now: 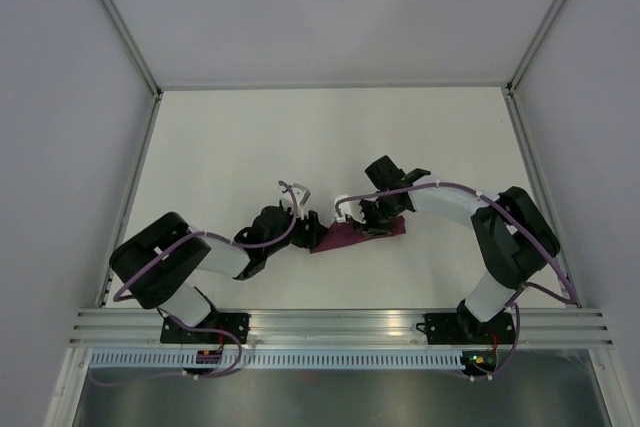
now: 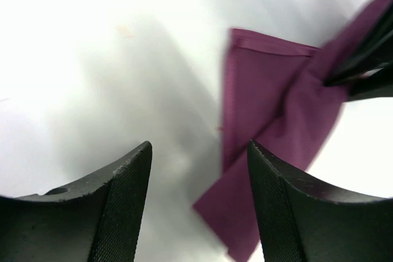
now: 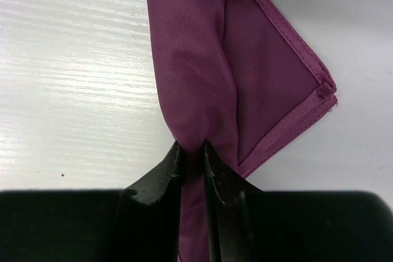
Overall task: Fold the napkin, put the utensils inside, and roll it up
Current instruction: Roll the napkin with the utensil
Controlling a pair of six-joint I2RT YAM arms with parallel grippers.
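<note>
Magenta-purple fabric, thin and faintly glossy: the napkin point(image 1: 348, 239) lies on the white counter point(image 1: 220, 147) about midway between left and right, in the near half, between the two arms. The right fingers point(image 3: 175, 173) are pressed together on a gathered ridge of cloth, which runs away from them as a raised, rounded pleat. To the right of it in the wrist view, two flat layers meet at a corner with a stitched hem point(image 3: 324, 87), so the cloth appears doubled over at least once. The left fingers point(image 2: 126, 194) are spread and hold nothing, just left of the napkin's free edge; whether they touch the counter cannot be told. No utensils show in any view.

Handling, as judged: the cloth is light and wholly limp. It will follow a pinch without resistance but will not hold a shape unaided, and it drapes, bunches and twists wherever unsupported. The sheen suggests a smooth weave that may slide on the counter and slip between layers, so a fold could drift out of register. It is not fragile. The best purchase is probably at the hemmed edges and corners, where the doubled stitching gives thickness. A pinch mid-panel, as here, gathers fabric rather than moving a clean edge. Two grips at neighbouring corners would likely keep an edge taut.
</note>
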